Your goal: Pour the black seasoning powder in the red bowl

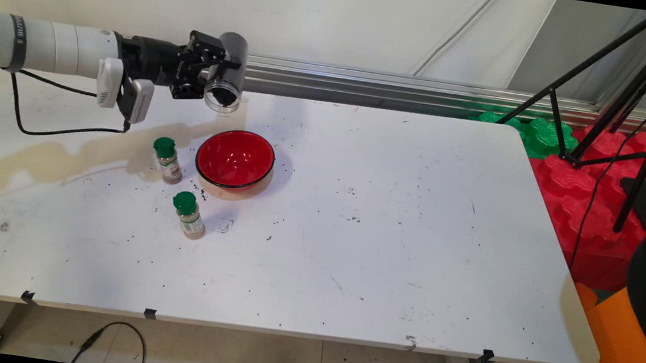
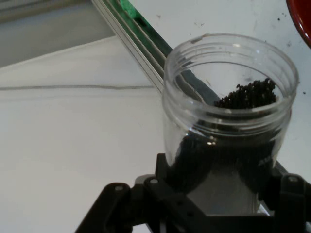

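My gripper (image 1: 213,72) is shut on a clear plastic jar (image 1: 229,74) with dark granules inside, held above the table's far left part. In the main view the jar is upended, its open mouth tilted down. It hangs above and a little behind the red bowl (image 1: 235,159). The hand view shows the jar (image 2: 228,102) close up, its wide mouth open and dark granules (image 2: 248,93) heaped against the rim. An edge of the red bowl (image 2: 302,19) shows at the top right there.
Two small spice bottles with green caps stand left of the bowl, one (image 1: 167,159) beside it and one (image 1: 189,214) nearer the front. The arm's tan shadow (image 1: 48,160) runs across the table's left. Dark specks lie scattered. A black tripod (image 1: 627,114) stands off the right end.
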`<move>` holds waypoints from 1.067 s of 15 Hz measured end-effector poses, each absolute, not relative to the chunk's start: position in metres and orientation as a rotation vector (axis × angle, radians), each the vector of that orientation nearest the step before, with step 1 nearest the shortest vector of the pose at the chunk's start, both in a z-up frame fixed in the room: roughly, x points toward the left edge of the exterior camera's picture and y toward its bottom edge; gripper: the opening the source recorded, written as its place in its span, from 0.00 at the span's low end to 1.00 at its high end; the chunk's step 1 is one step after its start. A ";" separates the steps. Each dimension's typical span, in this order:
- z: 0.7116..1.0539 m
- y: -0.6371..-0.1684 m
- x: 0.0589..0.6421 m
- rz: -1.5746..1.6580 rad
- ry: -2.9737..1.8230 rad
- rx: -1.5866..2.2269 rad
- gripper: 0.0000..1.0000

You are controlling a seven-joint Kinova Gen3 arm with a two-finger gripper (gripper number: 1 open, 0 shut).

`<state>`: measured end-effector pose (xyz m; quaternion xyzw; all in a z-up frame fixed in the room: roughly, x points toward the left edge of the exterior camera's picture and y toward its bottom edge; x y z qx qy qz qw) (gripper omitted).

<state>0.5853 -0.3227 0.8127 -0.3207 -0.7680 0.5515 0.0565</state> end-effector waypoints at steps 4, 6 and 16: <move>0.812 -0.322 0.582 1.693 -2.318 -1.029 0.00; 0.812 -0.322 0.579 1.705 -2.312 -1.061 0.00; 0.808 -0.324 0.566 1.759 -2.293 -1.209 0.00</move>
